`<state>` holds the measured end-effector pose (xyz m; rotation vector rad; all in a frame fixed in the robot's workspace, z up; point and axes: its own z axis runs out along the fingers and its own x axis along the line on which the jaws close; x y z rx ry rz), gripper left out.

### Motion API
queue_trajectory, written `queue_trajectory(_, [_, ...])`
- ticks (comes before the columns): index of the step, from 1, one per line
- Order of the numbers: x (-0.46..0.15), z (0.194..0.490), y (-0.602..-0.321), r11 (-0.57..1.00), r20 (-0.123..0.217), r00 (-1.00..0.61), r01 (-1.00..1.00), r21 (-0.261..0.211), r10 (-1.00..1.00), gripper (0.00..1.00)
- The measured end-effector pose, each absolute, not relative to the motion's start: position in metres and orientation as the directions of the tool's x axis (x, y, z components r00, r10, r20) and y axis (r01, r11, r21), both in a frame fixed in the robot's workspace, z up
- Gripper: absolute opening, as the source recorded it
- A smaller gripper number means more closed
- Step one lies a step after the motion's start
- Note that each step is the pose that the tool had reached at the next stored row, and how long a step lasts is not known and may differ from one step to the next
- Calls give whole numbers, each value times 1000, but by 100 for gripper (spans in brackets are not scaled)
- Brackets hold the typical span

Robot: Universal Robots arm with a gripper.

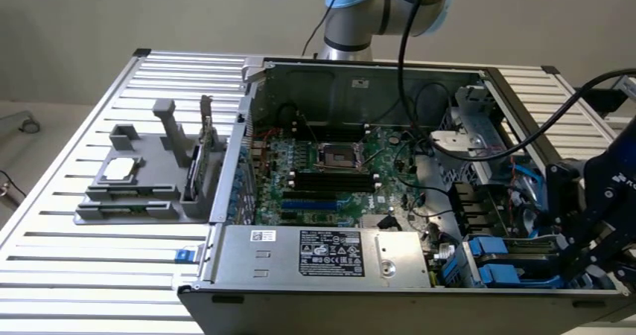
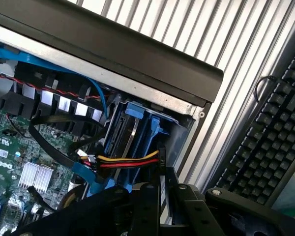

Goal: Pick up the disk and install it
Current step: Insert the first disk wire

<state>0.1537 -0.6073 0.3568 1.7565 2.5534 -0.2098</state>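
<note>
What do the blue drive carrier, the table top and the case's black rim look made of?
Blue drive carrier: likely moulded plastic, uniform bright colour, soft sheen. Table top: seemingly aluminium, pale matte silver ribbed slats. Black rim: probably painted metal or plastic, smooth satin with a dull highlight.

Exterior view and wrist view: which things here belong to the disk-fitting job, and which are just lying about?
Belongs to the job:
- disk in its blue carrier
- drive bay
- end effector, close to the disk
- open computer case

Just lying about:
- grey holder on the table
- small square chip on that holder
- keyboard
</note>
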Motion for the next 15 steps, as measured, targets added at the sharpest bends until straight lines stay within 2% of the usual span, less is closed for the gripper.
queue_trajectory(3, [151,357,-607,342,-101,-351,934,-102,931,16])
queue_trajectory(15, [151,357,-600,284,-56,-304,930,-234,951,16])
